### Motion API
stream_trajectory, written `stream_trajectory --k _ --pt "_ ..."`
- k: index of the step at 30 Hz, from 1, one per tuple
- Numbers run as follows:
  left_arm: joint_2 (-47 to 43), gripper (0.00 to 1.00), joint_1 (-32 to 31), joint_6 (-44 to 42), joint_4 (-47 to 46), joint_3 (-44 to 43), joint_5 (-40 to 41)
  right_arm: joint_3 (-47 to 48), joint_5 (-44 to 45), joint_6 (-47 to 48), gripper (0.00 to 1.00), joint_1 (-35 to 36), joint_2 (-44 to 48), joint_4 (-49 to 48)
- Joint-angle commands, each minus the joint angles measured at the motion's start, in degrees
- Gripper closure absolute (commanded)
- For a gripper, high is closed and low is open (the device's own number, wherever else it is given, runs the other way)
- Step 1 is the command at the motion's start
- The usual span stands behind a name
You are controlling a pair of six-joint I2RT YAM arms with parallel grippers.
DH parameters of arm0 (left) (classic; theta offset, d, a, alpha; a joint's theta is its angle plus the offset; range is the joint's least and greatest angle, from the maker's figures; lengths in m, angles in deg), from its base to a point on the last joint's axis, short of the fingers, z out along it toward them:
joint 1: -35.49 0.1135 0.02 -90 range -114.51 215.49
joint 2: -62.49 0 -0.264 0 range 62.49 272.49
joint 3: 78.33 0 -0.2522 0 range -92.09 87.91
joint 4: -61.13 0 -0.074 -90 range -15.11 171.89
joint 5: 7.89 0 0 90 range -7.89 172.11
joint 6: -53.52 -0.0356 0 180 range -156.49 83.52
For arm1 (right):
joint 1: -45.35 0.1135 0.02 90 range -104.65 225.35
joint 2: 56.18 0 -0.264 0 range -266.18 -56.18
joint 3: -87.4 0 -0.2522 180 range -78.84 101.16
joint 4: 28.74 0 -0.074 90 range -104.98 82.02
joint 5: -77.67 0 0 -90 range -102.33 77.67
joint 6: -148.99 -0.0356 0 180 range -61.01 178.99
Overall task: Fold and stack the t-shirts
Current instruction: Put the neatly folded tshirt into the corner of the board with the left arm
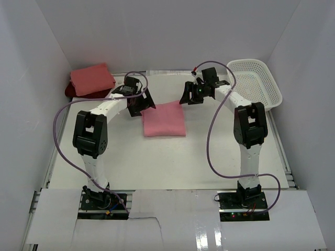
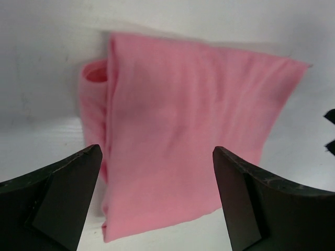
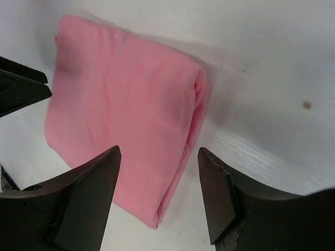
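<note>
A rose pink t-shirt (image 1: 164,120) lies folded into a rectangle on the white table, mid-centre; it also shows in the left wrist view (image 2: 183,136) and the right wrist view (image 3: 120,115). My left gripper (image 1: 146,106) is open and empty, just above the shirt's far left corner. My right gripper (image 1: 187,97) is open and empty, above its far right corner. A folded salmon pink t-shirt (image 1: 92,79) rests on a dark red t-shirt (image 1: 69,91) at the far left.
A white mesh basket (image 1: 256,81) stands at the far right by the wall. White walls enclose the table on three sides. The purple cables (image 1: 212,141) loop over the table beside each arm.
</note>
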Motion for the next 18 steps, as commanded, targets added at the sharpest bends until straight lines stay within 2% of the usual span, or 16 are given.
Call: stream_trajectory --k 1,7,18 --pt "-1.3 0.02 0.2 -0.7 1.8 4.0 1.3 -4.0 -1.8 -0.6 0.33 0.0 1.5 -2.1" --pt "-1.5 0.02 0.2 -0.1 1.1 7.7 4.0 -7.4 -2.5 0.4 0.32 0.0 4.0 -3.1" --pt "9.1 0.04 0.1 -1.6 -0.1 2.2 -2.4 -10.1 -2.8 0.9 0.31 0.0 5.9 -3.5"
